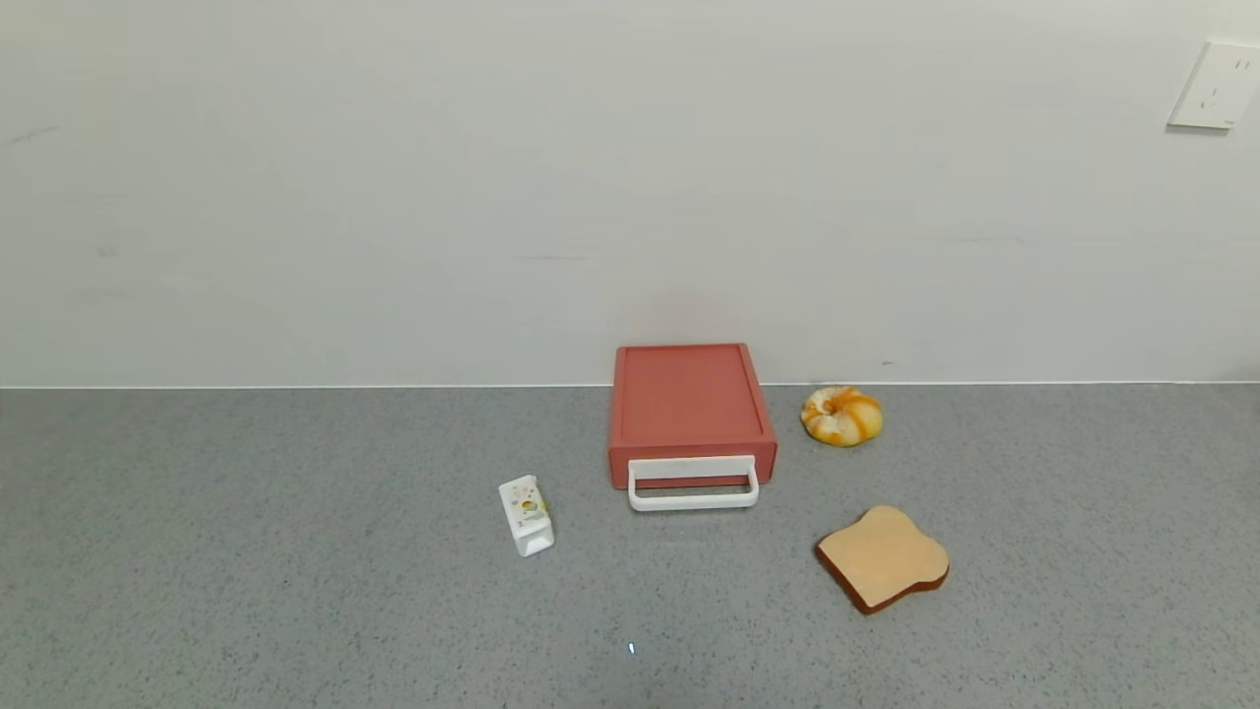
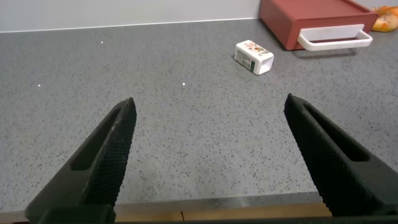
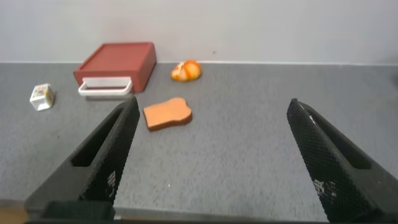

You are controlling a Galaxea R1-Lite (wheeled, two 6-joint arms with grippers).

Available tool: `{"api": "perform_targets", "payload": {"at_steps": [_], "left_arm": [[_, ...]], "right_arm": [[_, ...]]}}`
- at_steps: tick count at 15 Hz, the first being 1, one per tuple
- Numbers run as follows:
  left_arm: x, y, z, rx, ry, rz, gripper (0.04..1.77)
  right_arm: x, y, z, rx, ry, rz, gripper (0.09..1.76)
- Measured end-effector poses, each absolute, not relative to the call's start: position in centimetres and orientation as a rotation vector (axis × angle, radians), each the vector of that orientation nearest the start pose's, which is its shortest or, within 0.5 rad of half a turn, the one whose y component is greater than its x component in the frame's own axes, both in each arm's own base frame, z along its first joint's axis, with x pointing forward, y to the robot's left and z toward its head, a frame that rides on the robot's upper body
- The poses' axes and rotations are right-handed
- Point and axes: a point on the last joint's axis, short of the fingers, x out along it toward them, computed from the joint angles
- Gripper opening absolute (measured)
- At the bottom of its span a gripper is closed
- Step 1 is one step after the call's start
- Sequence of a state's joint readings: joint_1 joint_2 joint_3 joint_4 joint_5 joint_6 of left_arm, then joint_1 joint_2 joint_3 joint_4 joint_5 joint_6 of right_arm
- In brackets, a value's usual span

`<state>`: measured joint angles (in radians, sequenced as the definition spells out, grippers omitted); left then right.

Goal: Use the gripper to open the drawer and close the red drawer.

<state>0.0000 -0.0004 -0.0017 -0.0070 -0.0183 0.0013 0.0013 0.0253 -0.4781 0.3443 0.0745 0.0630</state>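
Note:
The red drawer [image 1: 689, 409] stands against the back wall at the middle of the grey counter, shut, with its white loop handle [image 1: 693, 484] facing me. It also shows in the left wrist view [image 2: 311, 18] and in the right wrist view [image 3: 118, 62]. Neither arm shows in the head view. My left gripper [image 2: 210, 106] is open and empty over the counter's near edge, far from the drawer. My right gripper [image 3: 211, 109] is open and empty, also near the front edge, with the toast slice [image 3: 166, 113] ahead of it.
A small white carton [image 1: 527, 515] lies left of the drawer's front. A toast slice [image 1: 883, 558] lies to the front right, and a round orange-and-white bun [image 1: 842, 415] sits right of the drawer by the wall. A wall socket [image 1: 1215, 85] is at the upper right.

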Motion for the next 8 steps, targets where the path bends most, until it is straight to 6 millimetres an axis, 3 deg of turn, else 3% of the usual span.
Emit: {"api": "perform_targets", "payload": {"at_steps": [8], "left_arm": [[-2.3,0.0,7.7,0.003,-0.009,-0.018,1.72]], "right_arm": [[-3.5,0.1,11.0,-0.056,-0.128,0.038,1.74]]}}
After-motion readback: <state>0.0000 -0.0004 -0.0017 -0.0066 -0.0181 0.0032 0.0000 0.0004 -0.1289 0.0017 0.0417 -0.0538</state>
